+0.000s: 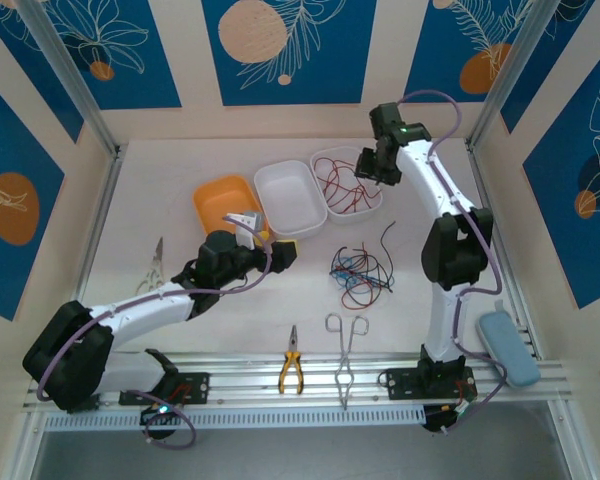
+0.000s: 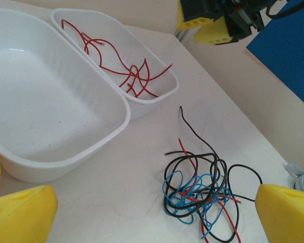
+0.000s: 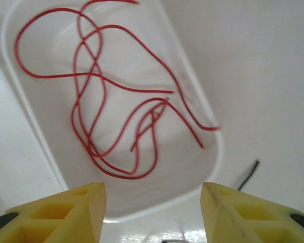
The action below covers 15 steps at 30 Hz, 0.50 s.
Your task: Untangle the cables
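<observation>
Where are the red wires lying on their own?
From above, the red wires lie in the right-hand white tray at the far side of the table, beside the empty white tray, under the right arm's fingers.

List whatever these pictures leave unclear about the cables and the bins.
Tangled cables, left wrist view: lower ends run off the bottom edge; a black loop passes behind the yellow finger.
Red wires in the white tray, right wrist view: blurred and overlapping, so their count is unclear.
Orange bin, top view: the left arm covers its near end.
</observation>
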### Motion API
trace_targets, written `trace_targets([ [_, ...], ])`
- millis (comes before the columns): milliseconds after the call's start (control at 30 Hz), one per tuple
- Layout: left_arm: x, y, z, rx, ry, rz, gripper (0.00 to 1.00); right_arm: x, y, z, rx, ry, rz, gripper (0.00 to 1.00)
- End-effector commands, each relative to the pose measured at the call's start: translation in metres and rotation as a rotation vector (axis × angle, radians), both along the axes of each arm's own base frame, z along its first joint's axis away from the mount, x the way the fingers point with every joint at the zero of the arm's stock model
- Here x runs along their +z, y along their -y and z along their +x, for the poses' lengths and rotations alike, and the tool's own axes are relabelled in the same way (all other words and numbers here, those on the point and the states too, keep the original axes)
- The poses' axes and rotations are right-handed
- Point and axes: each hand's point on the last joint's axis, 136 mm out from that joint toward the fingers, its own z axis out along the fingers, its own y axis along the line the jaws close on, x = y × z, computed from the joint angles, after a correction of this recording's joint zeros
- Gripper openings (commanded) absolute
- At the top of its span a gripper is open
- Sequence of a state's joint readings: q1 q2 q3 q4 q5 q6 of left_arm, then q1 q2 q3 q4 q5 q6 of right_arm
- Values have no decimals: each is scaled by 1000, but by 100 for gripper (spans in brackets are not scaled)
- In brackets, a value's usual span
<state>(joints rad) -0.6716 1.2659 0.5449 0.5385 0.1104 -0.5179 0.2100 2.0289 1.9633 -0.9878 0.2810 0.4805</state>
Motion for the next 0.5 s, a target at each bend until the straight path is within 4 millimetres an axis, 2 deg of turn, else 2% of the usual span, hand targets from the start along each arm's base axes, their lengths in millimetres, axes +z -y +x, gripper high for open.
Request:
trace_targets([
  [0, 6, -1, 2, 2, 15, -21, 100, -12, 20, -4, -73, -33, 43, 50],
  [467, 2, 1, 5, 3, 5, -19, 100, -56, 24, 18, -70, -97, 85, 45],
])
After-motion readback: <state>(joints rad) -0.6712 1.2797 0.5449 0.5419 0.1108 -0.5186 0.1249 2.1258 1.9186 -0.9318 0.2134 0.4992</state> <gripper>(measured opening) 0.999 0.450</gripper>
